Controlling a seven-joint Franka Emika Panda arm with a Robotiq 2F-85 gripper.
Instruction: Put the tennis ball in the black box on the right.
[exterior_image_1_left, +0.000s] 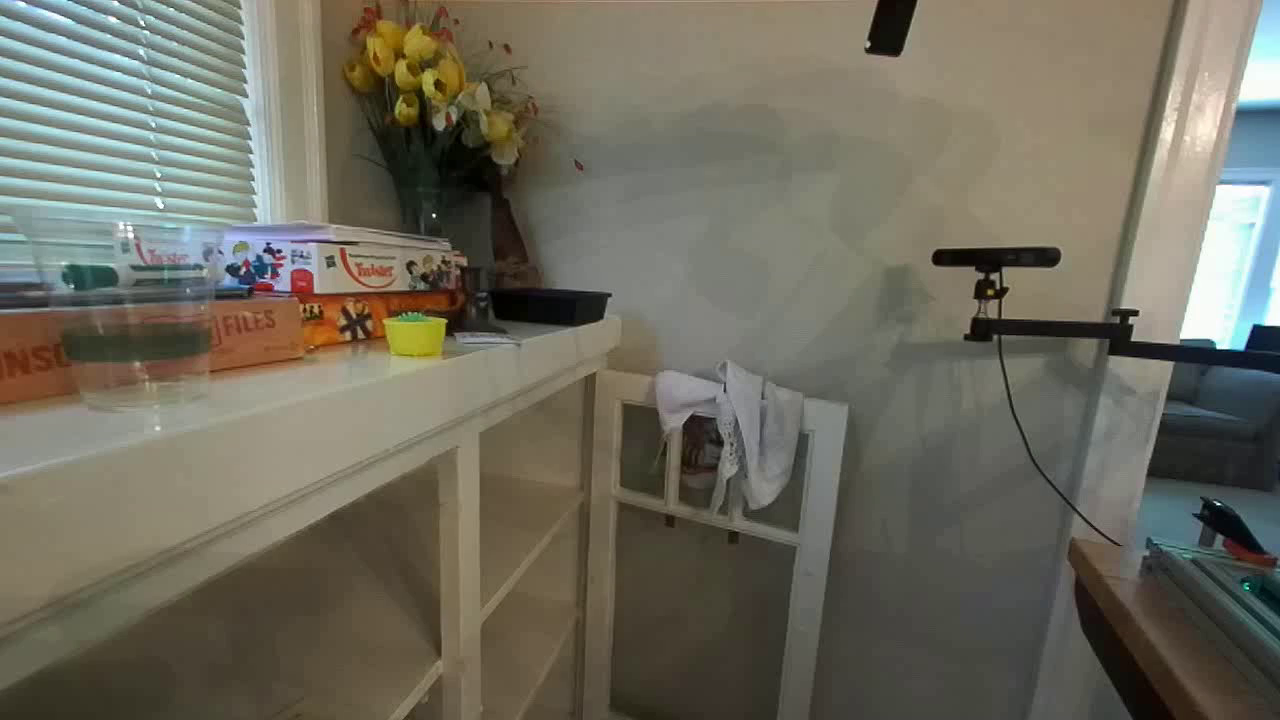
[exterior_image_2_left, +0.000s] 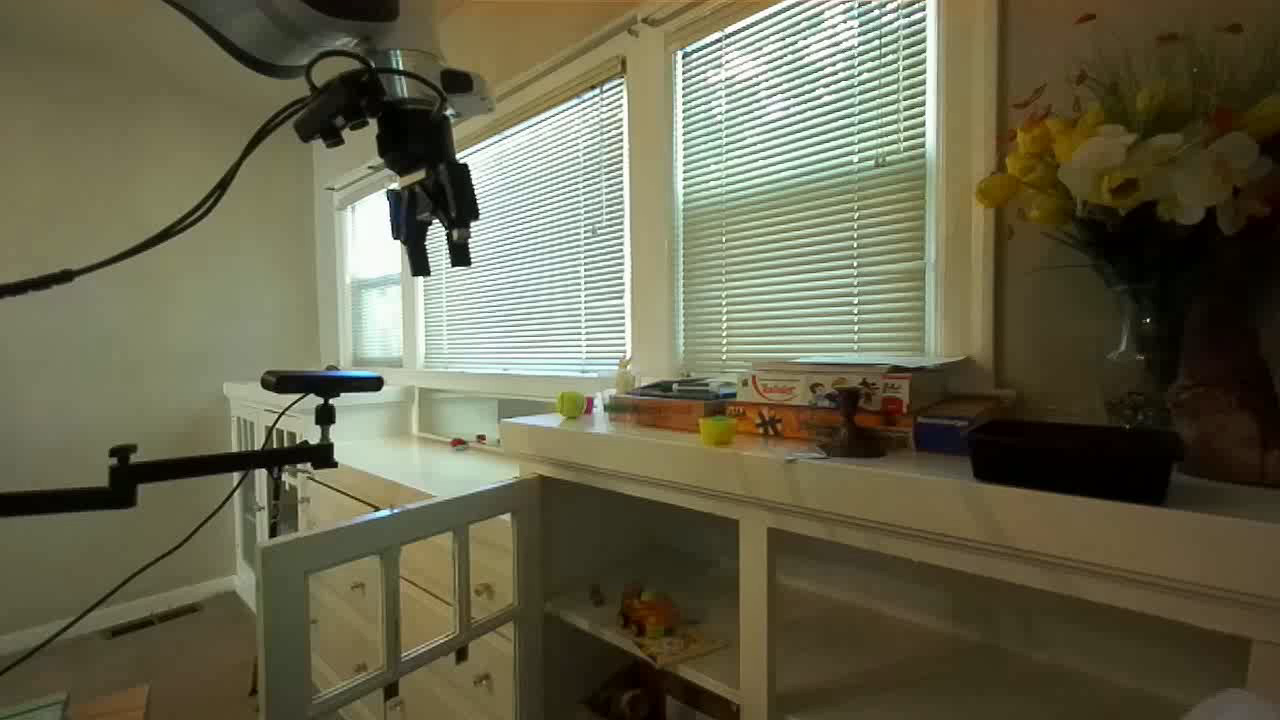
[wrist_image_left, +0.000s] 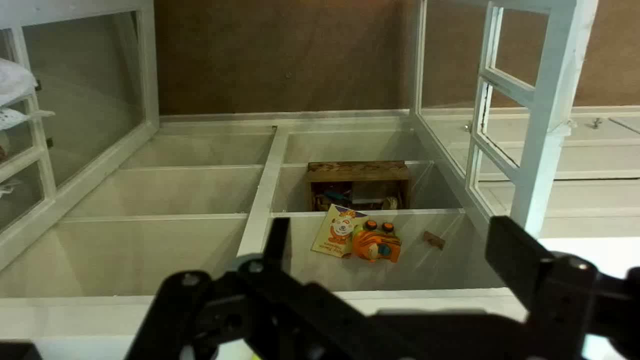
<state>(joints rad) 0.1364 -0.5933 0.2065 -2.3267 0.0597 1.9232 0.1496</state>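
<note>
The gripper (exterior_image_2_left: 440, 262) is hanging high with its fingers (wrist_image_left: 515, 257) spread apart. I am seeing the tennis ball (exterior_image_2_left: 571, 404) resting near one end of the white counter (exterior_image_2_left: 620, 455), lower than the gripper and well apart from it; the black box (exterior_image_2_left: 1075, 462) is sitting toward the opposite end.

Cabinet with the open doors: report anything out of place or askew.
A white cloth is slung over one open door, an odd place for it. On a shelf, a booklet beside the orange toy lies askew, one end apparently past the front edge, so it might slip.
</note>
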